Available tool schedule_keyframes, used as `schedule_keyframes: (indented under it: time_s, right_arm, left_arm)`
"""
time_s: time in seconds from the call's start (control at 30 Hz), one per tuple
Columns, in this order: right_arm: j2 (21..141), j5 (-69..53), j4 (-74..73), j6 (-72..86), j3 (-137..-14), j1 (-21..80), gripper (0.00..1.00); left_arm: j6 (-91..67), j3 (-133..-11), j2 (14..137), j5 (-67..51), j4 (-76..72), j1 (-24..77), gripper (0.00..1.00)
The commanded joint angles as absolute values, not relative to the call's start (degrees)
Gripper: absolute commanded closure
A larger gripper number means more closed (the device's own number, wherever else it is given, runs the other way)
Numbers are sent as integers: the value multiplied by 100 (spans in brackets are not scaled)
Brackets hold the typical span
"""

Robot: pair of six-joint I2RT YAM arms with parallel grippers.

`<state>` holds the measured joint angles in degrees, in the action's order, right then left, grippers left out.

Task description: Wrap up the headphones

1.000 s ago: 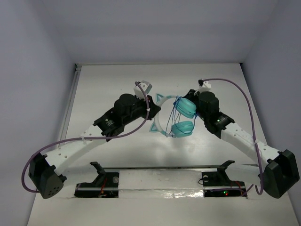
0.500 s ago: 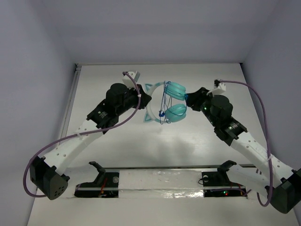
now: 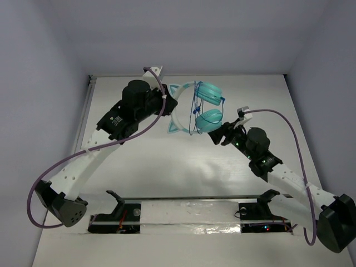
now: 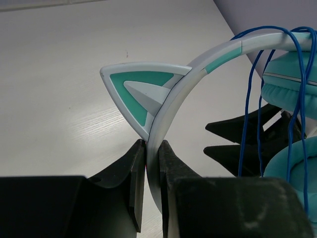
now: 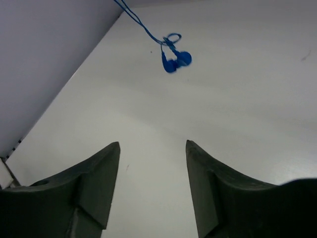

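The teal headphones [image 3: 206, 105] hang in the air over the far middle of the table, with two teal cups, a pale headband [image 3: 173, 118] with cat ears, and the dark-blue cord [image 3: 193, 114] looped around them. My left gripper [image 3: 167, 107] is shut on the headband [image 4: 171, 99], seen clamped between its jaws in the left wrist view. My right gripper [image 3: 216, 137] is open and empty, just below and right of the lower cup. In the right wrist view the cord's blue plug end [image 5: 174, 60] dangles ahead of the open fingers [image 5: 101, 168].
The white table [image 3: 167, 172] has grey walls at the back and both sides. A rail with two black mounts [image 3: 189, 211] runs along the near edge. Purple arm cables [image 3: 295, 133] loop beside each arm.
My left gripper lifted the headphones farther back and up. My right gripper drew back from the cup toward the near side and now sits open below it.
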<state>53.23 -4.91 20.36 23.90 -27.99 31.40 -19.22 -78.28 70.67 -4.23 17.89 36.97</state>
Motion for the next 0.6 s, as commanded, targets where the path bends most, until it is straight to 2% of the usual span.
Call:
schedule_keyframes:
  time_s: [0.0,0.17,0.43,0.57]
  right_arm:
    - [5457,-783,3374,1724,-2917,3111,37]
    - [5949,-422,3287,1319,-3287,3111,32]
    - [7082,-1887,3524,1292,-3875,3111,28]
    - [7268,-2162,3911,1380,-3964,3111,27]
  left_arm:
    - [-1890,-8384,7031,-413,1836,3656,100]
    - [-1907,-8552,7066,-588,1995,3656,100]
    - [-1925,-8560,7049,-800,2171,3656,100]
    - [-1899,-8569,7014,-791,2232,3656,100]
